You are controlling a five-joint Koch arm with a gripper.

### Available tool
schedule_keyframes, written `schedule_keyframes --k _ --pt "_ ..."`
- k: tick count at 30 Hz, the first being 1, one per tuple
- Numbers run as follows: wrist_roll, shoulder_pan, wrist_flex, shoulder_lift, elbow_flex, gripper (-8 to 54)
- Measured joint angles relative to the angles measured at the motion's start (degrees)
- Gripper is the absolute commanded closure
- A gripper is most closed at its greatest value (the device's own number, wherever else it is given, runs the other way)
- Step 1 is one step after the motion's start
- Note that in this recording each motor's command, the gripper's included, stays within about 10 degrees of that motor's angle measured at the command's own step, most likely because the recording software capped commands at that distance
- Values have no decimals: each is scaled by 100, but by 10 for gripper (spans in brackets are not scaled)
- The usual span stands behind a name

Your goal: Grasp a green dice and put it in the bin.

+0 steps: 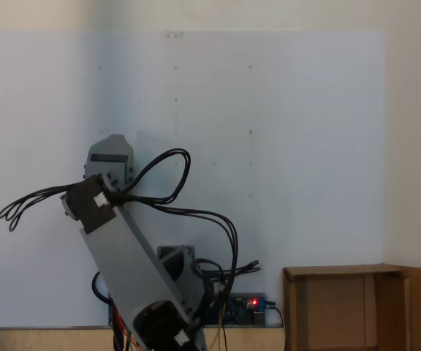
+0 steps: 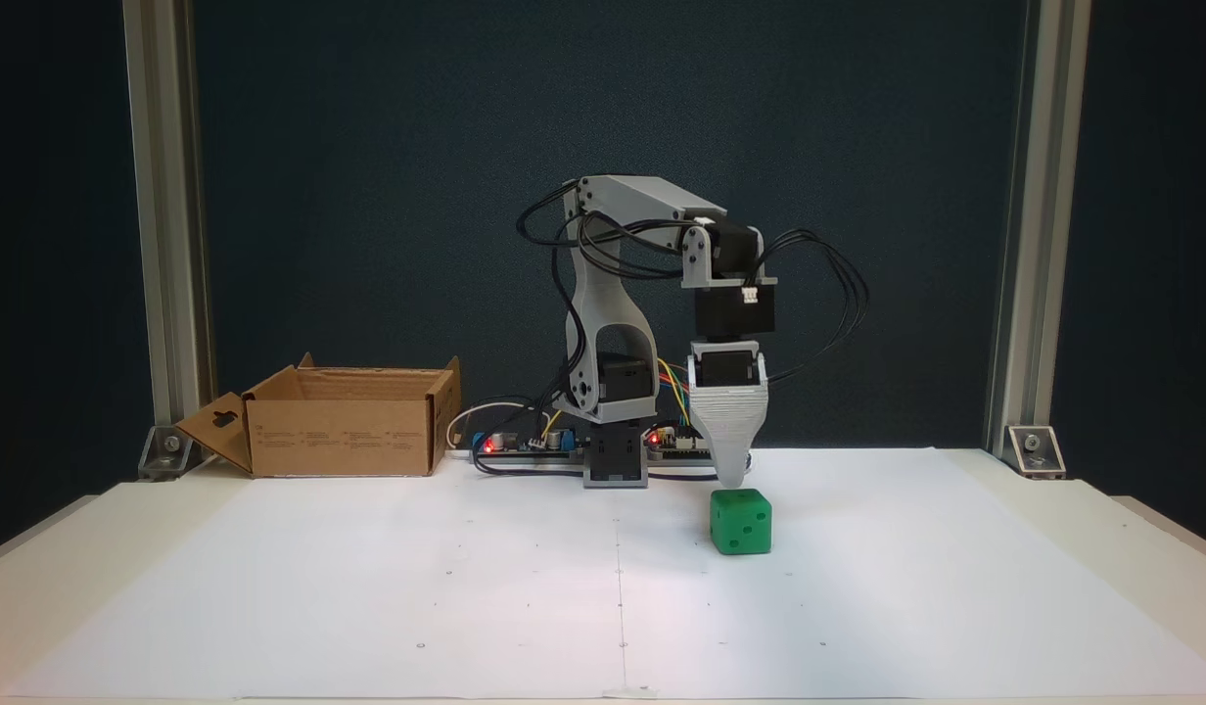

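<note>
In a fixed view, arm fills lower left of frame, bin at lower right corner. In another fixed view, gripper points down just above green dice, right of centre on white table; jaw gap unreadable. Bin sits far left.
</note>
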Motion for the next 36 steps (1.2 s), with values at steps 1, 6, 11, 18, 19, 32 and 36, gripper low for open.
schedule_keyframes --k 1,6,11,18,19,32,36 --pt "0 -9 -26 -35 0 61" --pt "0 -70 -141 -193 0 61" --pt "0 -88 -264 -378 -9 61" --pt "0 -97 -396 -642 -9 55" --pt "0 -105 -448 -650 0 55" --pt "0 -105 -510 -914 26 55" --pt "0 -97 -510 -923 158 58"
